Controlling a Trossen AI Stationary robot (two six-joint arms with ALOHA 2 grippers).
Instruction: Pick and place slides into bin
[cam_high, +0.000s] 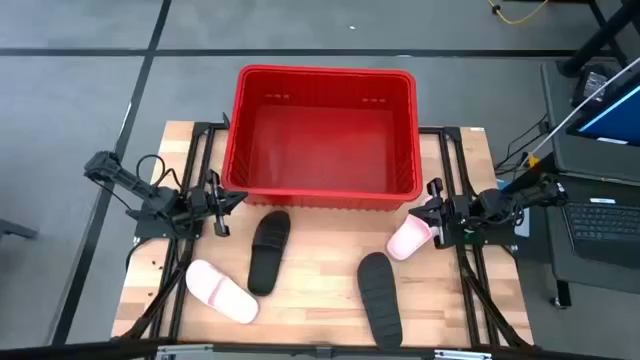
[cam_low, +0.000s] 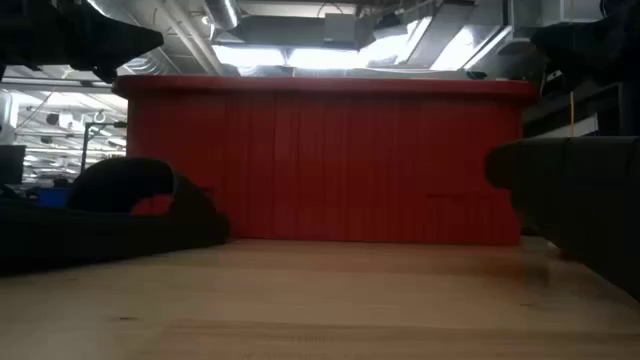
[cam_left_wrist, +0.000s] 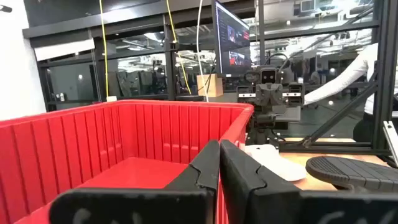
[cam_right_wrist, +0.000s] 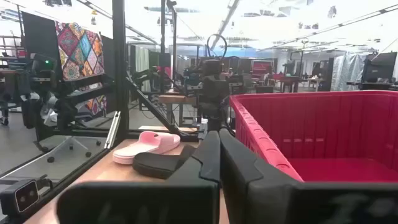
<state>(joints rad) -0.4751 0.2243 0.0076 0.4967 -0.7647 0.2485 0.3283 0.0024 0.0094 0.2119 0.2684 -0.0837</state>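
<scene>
From above, you see the big red plastic bin with nothing inside it. Two black slides and two pale pink slides lie in front on the wooden table.

Down low, a dark shape, probably a black slide, lies before the bin.

Left wrist view: your left gripper is pinched closed, holding nothing.

Right wrist view: your right gripper is pinched closed too.

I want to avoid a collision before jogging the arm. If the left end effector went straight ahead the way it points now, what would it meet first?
Probably the bin. The left end effector, fingers closed, points toward the near corner of the red wall. It may only graze that corner, since depth there is unclear.
</scene>
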